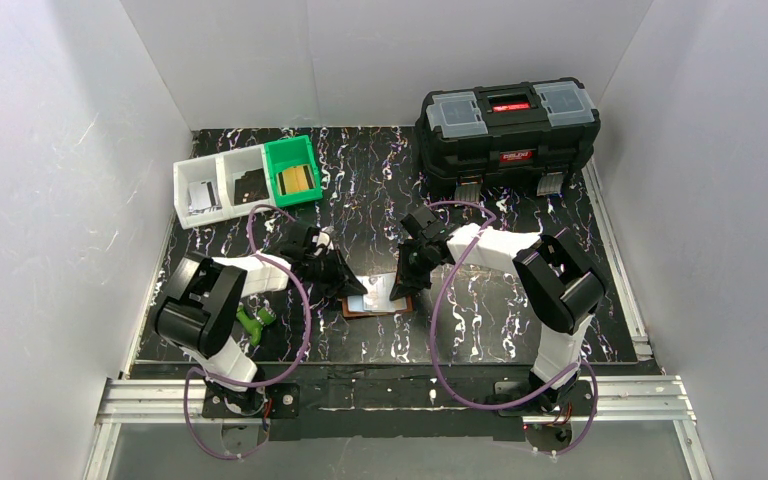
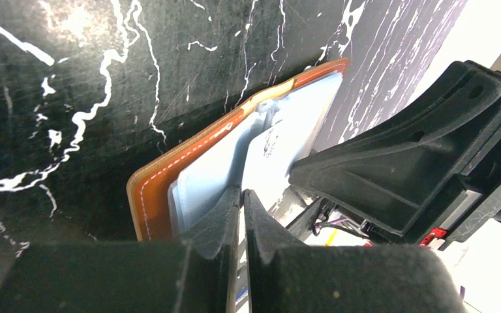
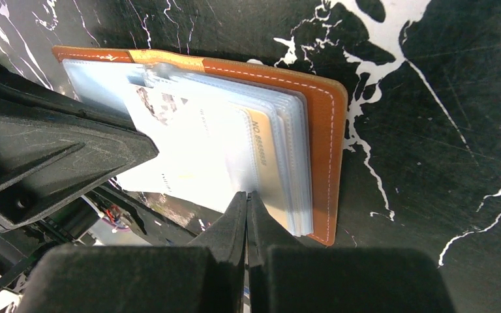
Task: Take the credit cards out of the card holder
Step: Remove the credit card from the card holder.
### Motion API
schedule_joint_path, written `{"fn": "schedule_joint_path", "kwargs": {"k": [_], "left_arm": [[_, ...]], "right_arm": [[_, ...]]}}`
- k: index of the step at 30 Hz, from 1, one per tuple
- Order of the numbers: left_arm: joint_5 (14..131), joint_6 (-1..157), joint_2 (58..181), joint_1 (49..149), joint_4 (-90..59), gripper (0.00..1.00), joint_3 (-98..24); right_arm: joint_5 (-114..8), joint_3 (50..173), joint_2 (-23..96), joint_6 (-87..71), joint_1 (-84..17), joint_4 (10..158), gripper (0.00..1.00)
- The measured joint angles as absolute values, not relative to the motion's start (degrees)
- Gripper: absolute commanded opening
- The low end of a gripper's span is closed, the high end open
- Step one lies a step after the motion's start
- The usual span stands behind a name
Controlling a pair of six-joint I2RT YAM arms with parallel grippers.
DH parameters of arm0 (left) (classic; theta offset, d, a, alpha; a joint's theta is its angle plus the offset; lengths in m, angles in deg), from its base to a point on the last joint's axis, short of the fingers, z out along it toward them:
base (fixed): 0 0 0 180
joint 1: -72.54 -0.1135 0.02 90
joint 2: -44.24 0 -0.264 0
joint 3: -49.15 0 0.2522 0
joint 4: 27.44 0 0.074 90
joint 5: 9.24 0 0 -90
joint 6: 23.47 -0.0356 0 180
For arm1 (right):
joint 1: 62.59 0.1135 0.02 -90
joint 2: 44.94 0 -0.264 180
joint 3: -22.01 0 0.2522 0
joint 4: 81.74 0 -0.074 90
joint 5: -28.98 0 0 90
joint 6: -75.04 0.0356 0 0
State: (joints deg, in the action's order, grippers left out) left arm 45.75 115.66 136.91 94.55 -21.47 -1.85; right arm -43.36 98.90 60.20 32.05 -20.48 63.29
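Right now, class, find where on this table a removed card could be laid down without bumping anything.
Bare table lies between the green bin and the toolbox, and along the front, between the card holder and the near edge. Crowded: the middle, where the left gripper and right gripper meet at it.

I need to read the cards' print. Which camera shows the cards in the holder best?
Right wrist: the credit cards lie face-up in the card holder, print partly legible. Left wrist shows them obliquely; top external only a small glossy patch.
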Motion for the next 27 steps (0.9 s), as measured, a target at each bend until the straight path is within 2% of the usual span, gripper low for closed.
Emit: {"fn": "schedule_joint_path", "kwargs": {"k": [3,11,15,27], "left_arm": [[46.2,114.8,136.3,94.4,-20.4,0.00,-1.8],[46.2,114.8,136.1,94.3,-20.8,0.22,-1.7],[45.4,116.1,136.7,94.3,-22.9,0.29,-1.4],[42.2,119.5,139.9,94.4,-29.2,0.29,-0.6]], "right_arm": [[-43.2,98.8,60.2,32.2,-20.6,63.4,0.01],[-42.9,98.7,60.2,32.6,-20.6,63.6,0.01],[-42.9,98.7,60.2,32.7,-20.6,63.6,0.01],[-42.7,98.7,60.3,32.7,-20.6,63.6,0.01]]}}
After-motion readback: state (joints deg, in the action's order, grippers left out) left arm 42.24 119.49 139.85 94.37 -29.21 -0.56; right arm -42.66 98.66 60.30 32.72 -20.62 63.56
